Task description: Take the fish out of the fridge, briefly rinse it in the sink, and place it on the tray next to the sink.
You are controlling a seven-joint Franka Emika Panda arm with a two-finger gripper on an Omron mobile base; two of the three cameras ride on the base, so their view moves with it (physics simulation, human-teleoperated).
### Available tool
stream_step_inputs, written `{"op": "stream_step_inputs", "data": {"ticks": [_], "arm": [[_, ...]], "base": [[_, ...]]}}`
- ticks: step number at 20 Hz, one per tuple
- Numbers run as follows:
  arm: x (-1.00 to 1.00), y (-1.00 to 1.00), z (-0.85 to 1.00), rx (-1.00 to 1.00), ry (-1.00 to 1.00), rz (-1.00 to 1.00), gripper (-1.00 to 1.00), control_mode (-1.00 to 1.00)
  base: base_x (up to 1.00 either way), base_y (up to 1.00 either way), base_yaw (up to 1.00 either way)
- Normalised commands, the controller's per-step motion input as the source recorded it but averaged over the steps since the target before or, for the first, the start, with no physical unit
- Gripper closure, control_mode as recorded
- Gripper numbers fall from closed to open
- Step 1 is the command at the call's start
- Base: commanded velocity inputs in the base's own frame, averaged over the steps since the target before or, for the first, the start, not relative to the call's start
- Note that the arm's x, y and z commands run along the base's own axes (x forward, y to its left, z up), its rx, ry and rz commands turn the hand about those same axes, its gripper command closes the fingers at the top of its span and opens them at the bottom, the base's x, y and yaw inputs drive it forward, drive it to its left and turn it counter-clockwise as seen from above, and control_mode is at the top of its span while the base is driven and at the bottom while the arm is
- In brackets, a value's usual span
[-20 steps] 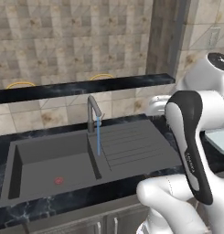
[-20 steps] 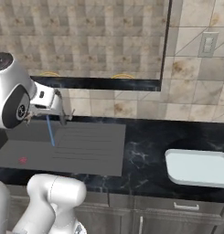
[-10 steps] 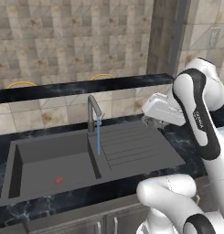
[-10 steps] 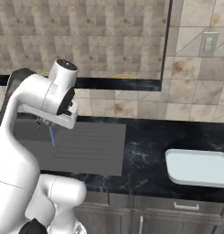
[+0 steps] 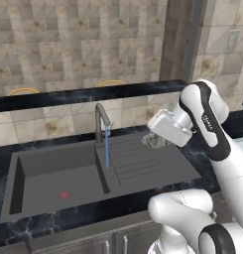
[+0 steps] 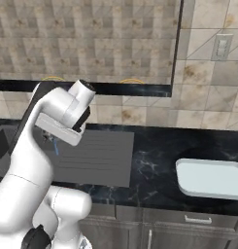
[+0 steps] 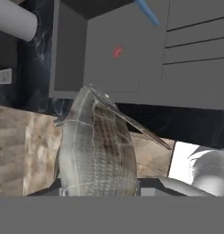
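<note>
Arm has moved slightly left in left base view since a sec ago; hand now at centre-right of left base view, over the sink's (image 5: 143, 163) drainboard. Gripper (image 5: 153, 140) clamped on the fish (image 7: 97, 148), lower centre of hand view. Tap (image 5: 101, 121) running. Tray (image 6: 211, 178) lower right of right base view.

Tan stone-tile wall (image 5: 68, 44) rises behind a black marble counter (image 6: 154, 165) over grey cupboard fronts (image 6: 188, 233).

Small dark lettering runs along the robot arm (image 5: 211, 130), right of frame; it is too blurred to read. No other text appears.
</note>
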Motion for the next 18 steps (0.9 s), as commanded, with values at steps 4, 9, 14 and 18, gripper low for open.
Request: {"op": "stream_step_inputs", "data": {"ticks": [4,9,14,18], "arm": [[0.46,0.37,-0.13,0.15,0.01,0.07,1.0,-1.0],[0.69,0.42,-0.05,0.09,0.09,0.05,1.0,-1.0],[0.76,0.39,-0.22,0.02,0.22,0.1,1.0,-1.0],[0.4,0.08,-0.5,-0.04,0.29,0.04,1.0,-1.0]], "base": [[0.0,0.0,0.0],[0.0,0.0,0.0],[0.0,0.0,0.0],[0.0,0.0,0.0]]}}
